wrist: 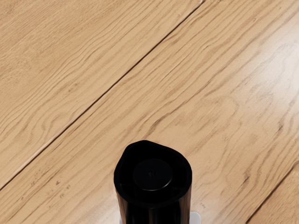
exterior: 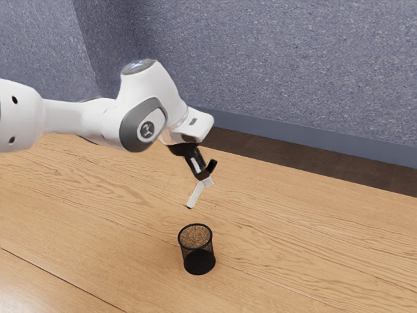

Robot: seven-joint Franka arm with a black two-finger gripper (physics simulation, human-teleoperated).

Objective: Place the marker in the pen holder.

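- Arm (exterior: pixel 71 120), white with grey at the joints, comes in from the exterior view's left and bends down toward the middle, above the wooden table (exterior: pixel 293 228).
- Next comes the pen holder (exterior: pixel 197 253), a round black mesh cup. It stands upright on the table with its open top facing up, lower in the exterior view than the hand.
- Just above it in that view is the marker (exterior: pixel 196 194) — off the table and outside the holder, apart from the rim. It is tilted, with its long white part slanting down toward the exterior view's left and its black end up toward the right. In the wrist view the black end (wrist: pixel 153 173) is seen close up, with the table's grain and dark seams behind it.
- At the marker's upper part is the black gripper (exterior: pixel 205 178), angled downward. Its jaws stand a marker's thickness apart — one on each side, closed on the marker.
- Farther toward the exterior view's right, behind the table, run a strip of dark floor (exterior: pixel 287 155), a blue-grey baseboard (exterior: pixel 313 140) and a speckled blue-grey wall (exterior: pixel 273 65).
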